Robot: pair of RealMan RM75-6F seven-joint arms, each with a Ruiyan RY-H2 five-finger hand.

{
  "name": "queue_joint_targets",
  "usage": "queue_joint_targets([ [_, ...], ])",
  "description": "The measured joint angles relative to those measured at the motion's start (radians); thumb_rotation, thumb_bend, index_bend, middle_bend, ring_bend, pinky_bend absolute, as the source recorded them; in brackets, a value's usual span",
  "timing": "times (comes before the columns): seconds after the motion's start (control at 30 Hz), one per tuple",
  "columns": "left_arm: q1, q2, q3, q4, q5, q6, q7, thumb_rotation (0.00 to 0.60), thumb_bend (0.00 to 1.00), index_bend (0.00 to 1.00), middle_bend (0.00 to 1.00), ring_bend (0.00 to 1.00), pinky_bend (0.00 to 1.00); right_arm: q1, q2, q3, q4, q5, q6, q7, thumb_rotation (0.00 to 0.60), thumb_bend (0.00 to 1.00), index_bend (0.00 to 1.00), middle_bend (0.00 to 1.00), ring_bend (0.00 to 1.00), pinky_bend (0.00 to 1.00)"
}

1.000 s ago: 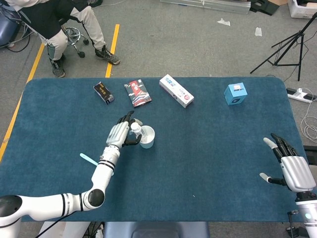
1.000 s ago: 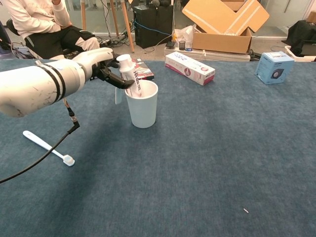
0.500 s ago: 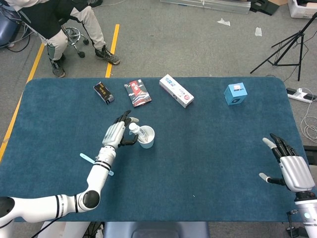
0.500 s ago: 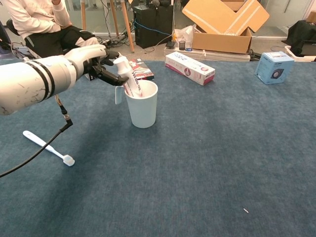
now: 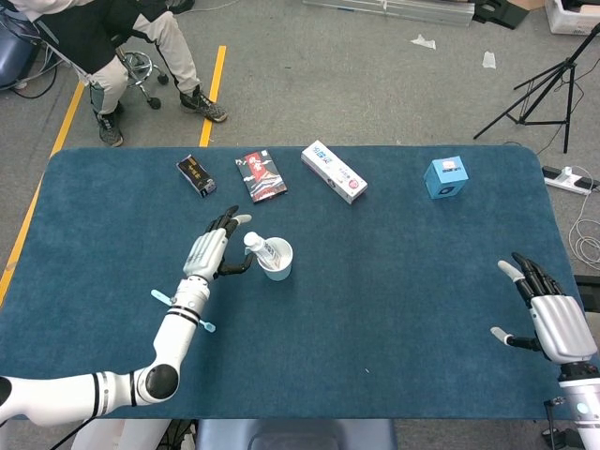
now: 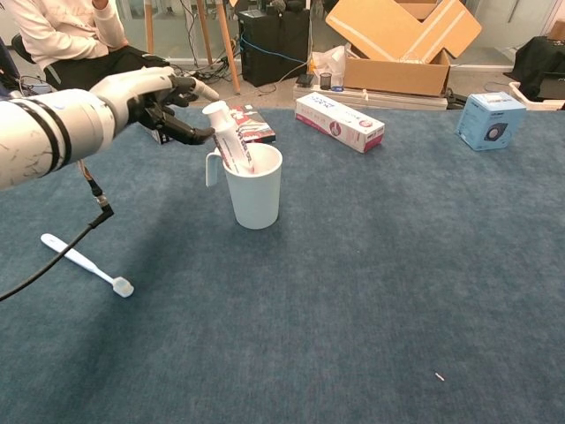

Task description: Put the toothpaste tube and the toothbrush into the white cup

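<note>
Chest view shows the left hand (image 6: 154, 102) spread and holding nothing, just beside the white plastic cup (image 6: 254, 190), where the white toothpaste tube (image 6: 228, 134) leans cap-up. The pale blue toothbrush (image 6: 86, 263) lies flat on the blue desk (image 6: 371, 291) below that hand, head pointing away from it. The right hand (image 5: 551, 314), far off, rests spread.

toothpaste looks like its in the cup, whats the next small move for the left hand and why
Probably swing the left hand down toward the pale blue toothbrush lying on the blue tabletop. The white toothpaste tube already leans inside the white handled cup, and the hand's fingers are spread, apart from the tube and holding nothing, so the brush is what's left.
</note>
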Motion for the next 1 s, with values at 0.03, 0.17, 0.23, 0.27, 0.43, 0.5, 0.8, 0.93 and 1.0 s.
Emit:
queue_joint_targets([
  [0.03,0.004,0.009,0.004,-0.011,0.004,0.004,0.005,0.6,0.35,0.09,0.0,0.0,0.0,0.0,0.0,0.0,0.0,0.0,0.0,-0.001,0.6,0.04,0.13,0.0,0.0,0.18],
  [0.17,0.024,0.063,0.023,-0.074,0.018,0.023,0.028,0.6,0.22,0.02,0.0,0.0,0.0,0.0,-0.001,-0.001,-0.001,-0.001,0.0,-0.004,0.6,0.04,0.13,0.0,0.0,0.18],
  [0.23,0.036,0.093,0.032,-0.105,0.026,0.033,0.038,0.6,0.18,0.0,0.0,0.0,0.0,-0.001,-0.001,-0.001,-0.002,-0.002,0.001,-0.006,0.6,0.04,0.13,0.0,0.0,0.18],
  [0.27,0.045,0.114,0.038,-0.125,0.032,0.041,0.044,0.6,0.17,0.0,0.0,0.0,0.0,-0.001,-0.001,-0.001,-0.003,-0.002,0.003,-0.007,0.6,0.04,0.14,0.0,0.0,0.18],
  [0.43,0.088,0.202,0.065,-0.199,0.063,0.073,0.058,0.6,0.13,0.0,0.0,0.0,0.0,-0.004,-0.002,0.0,-0.004,-0.002,0.009,-0.009,0.6,0.04,0.13,0.0,0.0,0.18],
  [0.5,0.11,0.241,0.08,-0.228,0.079,0.083,0.061,0.6,0.12,0.0,0.0,0.0,0.0,-0.005,-0.002,0.0,-0.004,-0.001,0.011,-0.011,0.6,0.04,0.13,0.0,0.0,0.18],
  [0.8,0.21,0.395,0.166,-0.295,0.206,0.088,0.018,0.6,0.05,0.0,0.0,0.0,0.0,-0.007,-0.004,0.002,-0.007,0.002,0.015,-0.02,0.6,0.04,0.13,0.0,0.0,0.18],
  [0.93,0.242,0.423,0.204,-0.292,0.272,0.085,-0.001,0.6,0.01,0.0,0.0,0.0,0.0,-0.012,-0.001,0.005,-0.009,0.004,0.025,-0.018,0.6,0.04,0.13,0.0,0.0,0.18],
  [1.0,0.256,0.428,0.224,-0.281,0.315,0.091,-0.002,0.6,0.0,0.0,0.0,0.0,0.0,-0.016,0.001,0.006,-0.01,0.004,0.033,-0.013,0.6,0.04,0.13,0.0,0.0,0.18],
])
